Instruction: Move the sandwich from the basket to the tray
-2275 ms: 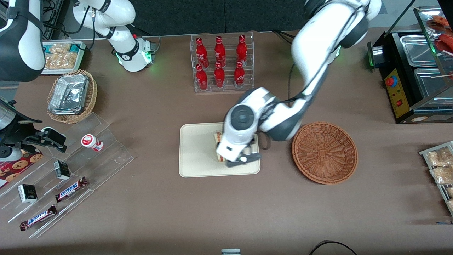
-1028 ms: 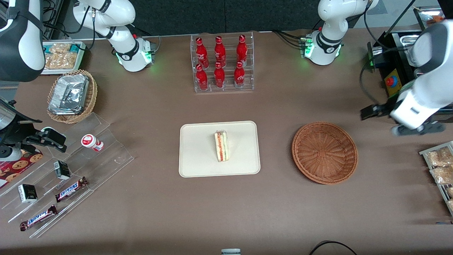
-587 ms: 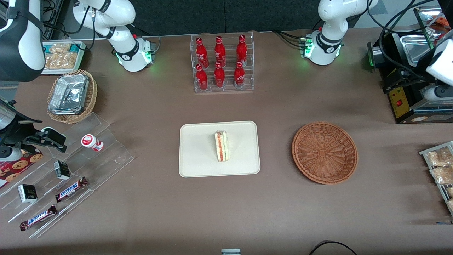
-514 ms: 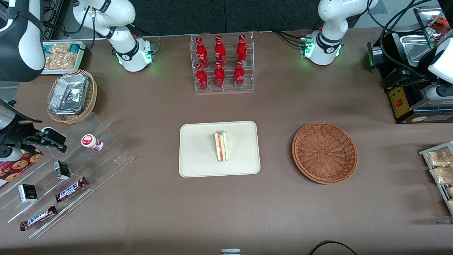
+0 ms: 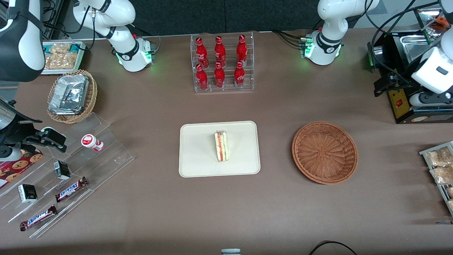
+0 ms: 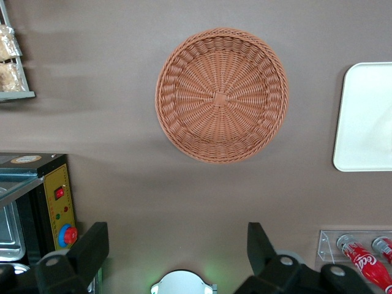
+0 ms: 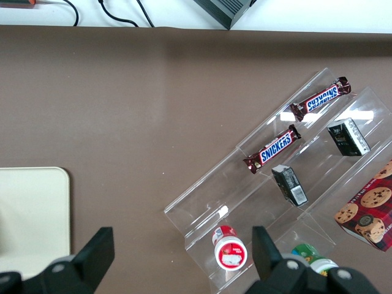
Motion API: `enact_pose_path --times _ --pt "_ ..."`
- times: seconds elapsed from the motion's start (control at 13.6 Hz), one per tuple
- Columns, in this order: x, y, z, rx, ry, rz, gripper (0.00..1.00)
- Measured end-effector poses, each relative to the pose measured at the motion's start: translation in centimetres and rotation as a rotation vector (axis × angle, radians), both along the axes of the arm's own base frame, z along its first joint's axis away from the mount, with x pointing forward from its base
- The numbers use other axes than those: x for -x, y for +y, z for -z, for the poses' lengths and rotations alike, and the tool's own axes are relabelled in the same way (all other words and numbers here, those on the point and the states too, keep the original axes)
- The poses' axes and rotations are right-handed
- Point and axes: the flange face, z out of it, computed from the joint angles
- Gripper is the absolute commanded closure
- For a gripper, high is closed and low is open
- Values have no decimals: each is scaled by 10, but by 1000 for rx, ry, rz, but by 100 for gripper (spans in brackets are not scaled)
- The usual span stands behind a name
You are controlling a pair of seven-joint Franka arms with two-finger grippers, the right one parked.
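The sandwich (image 5: 221,146), a pale wedge with red and green filling, lies on the cream tray (image 5: 198,156) at mid table, with nothing touching it. The reddish-brown wicker basket (image 5: 324,152) stands empty beside the tray, toward the working arm's end. My left gripper (image 5: 426,100) hangs high over the black appliance at that end, well away from both. The left wrist view looks down on the empty basket (image 6: 222,95) and a corner of the tray (image 6: 367,116). There the gripper (image 6: 176,245) is open, its black fingers (image 6: 92,250) wide apart with nothing between them.
A clear rack of red bottles (image 5: 222,63) stands farther from the camera than the tray. The black appliance (image 5: 400,95) and a rack of snack packs (image 5: 439,166) sit at the working arm's end. An acrylic stepped shelf (image 5: 67,170) and a tan foil-pack basket (image 5: 72,95) sit at the parked arm's end.
The gripper was down at the sandwich on the tray. It has let go, lifted off and swung away to the working arm's end. The sandwich stays on the tray.
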Motion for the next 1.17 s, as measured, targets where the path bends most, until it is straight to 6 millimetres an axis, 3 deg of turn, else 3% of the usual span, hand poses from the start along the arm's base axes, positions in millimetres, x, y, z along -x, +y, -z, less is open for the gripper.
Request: enact_pose_path --times 0.37,0.95,1.17 --pt "-8 11 9 3 2 -17 0" --pt "-8 12 8 3 1 -16 0" --pt "-9 22 7 0 -5 29 0"
